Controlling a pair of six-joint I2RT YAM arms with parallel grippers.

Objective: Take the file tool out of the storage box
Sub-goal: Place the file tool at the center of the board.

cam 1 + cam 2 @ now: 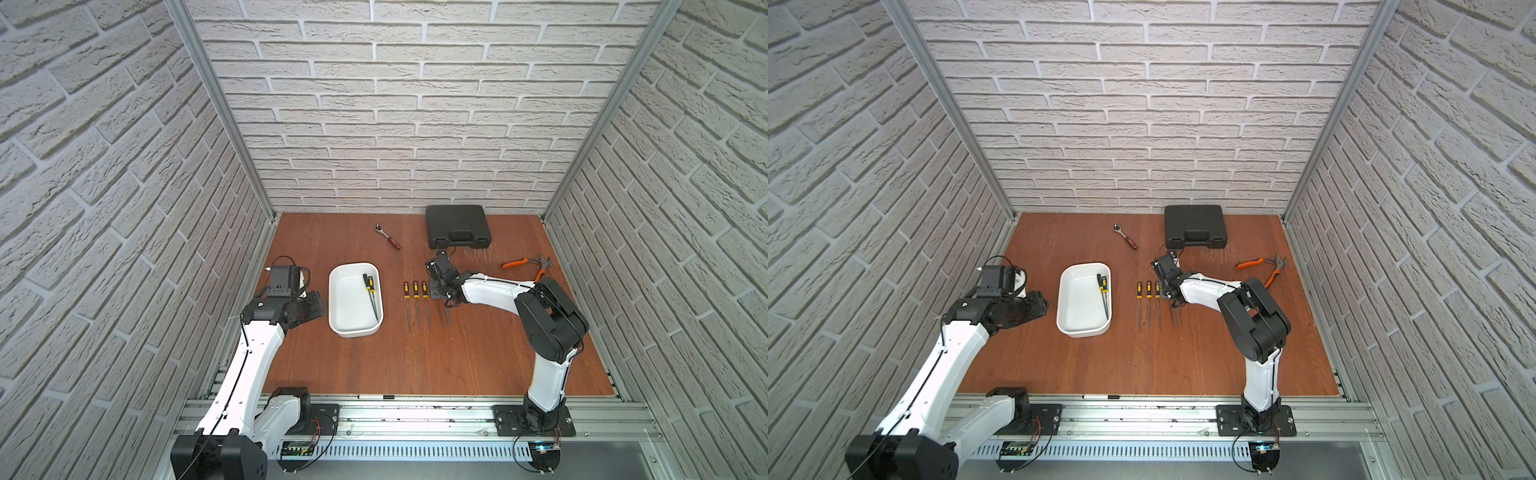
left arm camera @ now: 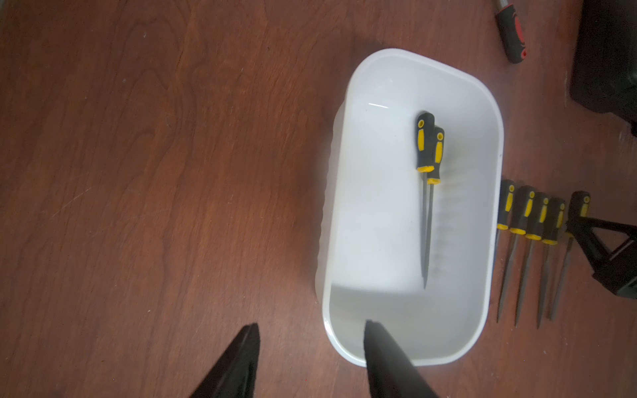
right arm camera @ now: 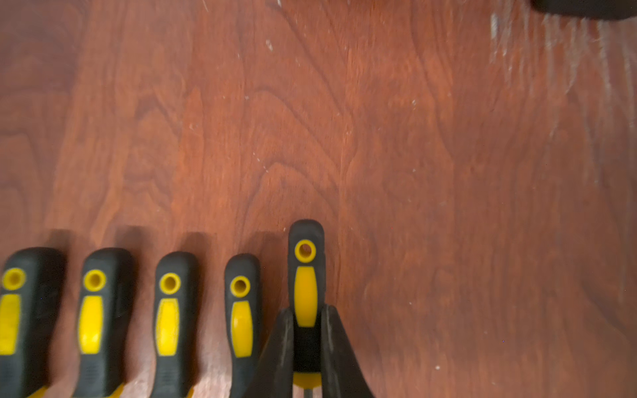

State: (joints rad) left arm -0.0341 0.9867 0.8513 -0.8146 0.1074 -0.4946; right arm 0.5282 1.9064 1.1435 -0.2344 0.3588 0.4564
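The storage box [image 1: 333, 291] [image 1: 1061, 299] [image 2: 375, 213] is a shallow white tub left of the table's middle. Two file tools [image 1: 368, 284] [image 2: 426, 144] with black-and-yellow handles lie side by side along its right wall. My left gripper [image 1: 318, 307] [image 2: 310, 327] hangs open at the box's left side, one fingertip [image 2: 372, 330] over the rim, holding nothing. Right of the box several files [image 1: 415, 296] [image 3: 169, 310] lie in a row on the table. My right gripper [image 1: 446, 304] [image 3: 305, 320] is shut on the handle of the row's rightmost file [image 3: 305, 255].
A black tool case [image 1: 457, 226] stands against the back wall. A ratchet [image 1: 388, 235] lies left of the case, and orange pliers [image 1: 524, 264] lie at the right. Brick-pattern walls close three sides. An aluminium rail [image 1: 415, 415] runs along the front.
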